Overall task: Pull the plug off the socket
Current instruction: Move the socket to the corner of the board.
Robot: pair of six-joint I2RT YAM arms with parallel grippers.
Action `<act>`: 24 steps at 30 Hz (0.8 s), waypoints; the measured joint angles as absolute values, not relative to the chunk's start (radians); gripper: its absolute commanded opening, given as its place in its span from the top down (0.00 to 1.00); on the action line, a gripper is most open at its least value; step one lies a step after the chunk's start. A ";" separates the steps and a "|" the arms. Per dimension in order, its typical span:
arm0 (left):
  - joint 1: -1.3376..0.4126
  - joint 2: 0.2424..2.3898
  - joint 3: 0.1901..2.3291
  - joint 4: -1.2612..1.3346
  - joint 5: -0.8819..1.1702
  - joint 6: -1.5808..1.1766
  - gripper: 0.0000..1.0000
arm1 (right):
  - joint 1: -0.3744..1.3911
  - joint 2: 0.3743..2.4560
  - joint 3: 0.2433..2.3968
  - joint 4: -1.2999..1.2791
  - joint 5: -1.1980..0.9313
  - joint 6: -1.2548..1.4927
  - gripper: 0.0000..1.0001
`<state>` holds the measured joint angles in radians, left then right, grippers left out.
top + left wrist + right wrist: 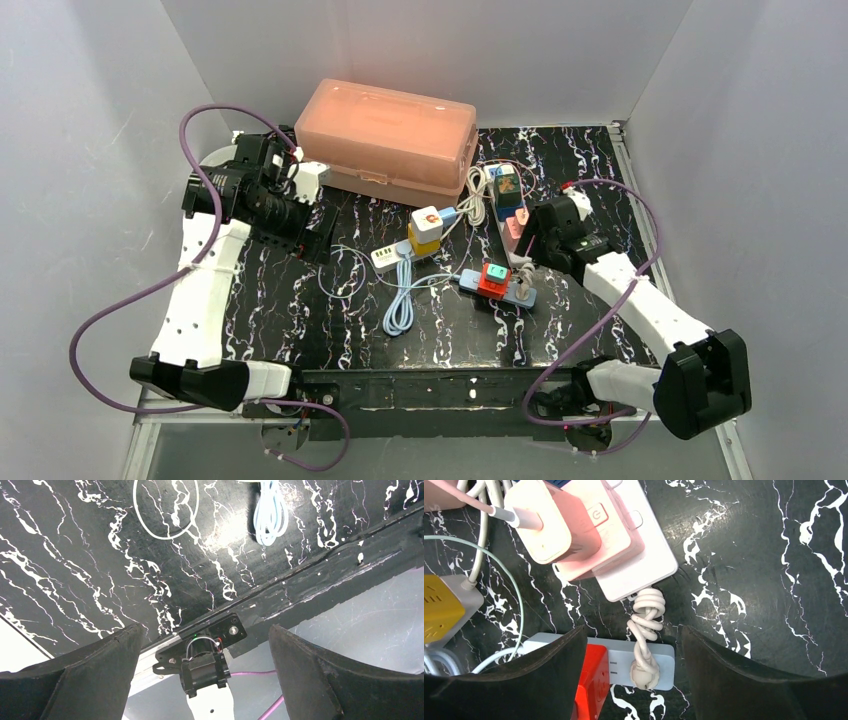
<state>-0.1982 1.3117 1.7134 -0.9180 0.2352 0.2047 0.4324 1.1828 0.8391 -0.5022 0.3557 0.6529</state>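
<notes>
Nearest my right wrist lens stood the right pincer (pixel 633 630), its two dark fingers (pixel 539 680) spread wide and gripping nothing. Down through the gap I saw a knotted cord (pixel 644 630) coming out of the end of a long socket strip (pixel 644 572) and plugged into the end of a second strip (pixel 619 660), which sat crosswise under the fingertips. A red plug (pixel 594 680) sat in that second strip, half hidden by one finger. Ahead of the fingertips, seated in the long strip, was a pink plug (pixel 549 527) with its lead going off to the side. Which plug the task meant I could not fix for certain. I took the knotted cord's white plug as likeliest, since it was straight below the open jaws and fully seated. The left pincer (pixel 204 630) was likewise wide open and empty, hanging over the table (pixel 75 555) on its left side, well apart from both strips. I judged the step to be the approach: no contact, nothing pulled yet. The next move called for bringing the right pincer down over the white plug, squaring the fingers to its sides, closing firmly, then drawing it straight out of the strip. The strip seemed to lie loose on the table, so I expected it to lift with the plug unless the left pincer came across to pin it.
</notes>
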 measured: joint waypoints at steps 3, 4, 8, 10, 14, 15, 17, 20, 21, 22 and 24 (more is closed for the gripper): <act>-0.198 1.311 1.705 -0.918 0.254 0.209 0.02 | 0.416 1.164 0.840 -0.531 0.325 0.669 0.23; -0.199 1.311 1.700 -0.917 0.261 0.209 0.02 | 0.416 1.153 0.832 -0.537 0.307 0.678 0.24; -0.211 1.312 1.669 -0.919 0.295 0.210 0.02 | 0.416 1.100 0.771 -0.544 0.249 0.724 0.26; -0.231 1.312 1.657 -0.918 0.302 0.210 0.02 | 0.415 1.106 0.752 -0.552 0.246 0.742 0.26; -0.275 1.312 1.638 -0.916 0.308 0.212 0.02 | 0.414 1.168 0.736 -0.550 0.244 0.772 0.26; -0.282 1.312 1.635 -0.917 0.308 0.213 0.02 | 0.414 1.188 0.734 -0.548 0.244 0.778 0.27; -0.285 1.312 1.630 -0.917 0.308 0.216 0.02 | 0.411 1.219 0.724 -0.540 0.244 0.785 0.27; -0.285 1.312 1.626 -0.917 0.304 0.222 0.02 | 0.399 1.266 0.723 -0.524 0.244 0.788 0.31; -0.285 1.312 1.626 -0.916 0.302 0.224 0.02 | 0.395 1.277 0.723 -0.516 0.245 0.789 0.36; -0.285 1.312 1.625 -0.915 0.300 0.226 0.02 | 0.393 1.285 0.723 -0.507 0.244 0.790 0.41; -0.285 1.312 1.623 -0.913 0.298 0.228 0.02 | 0.392 1.300 0.722 -0.488 0.244 0.795 0.50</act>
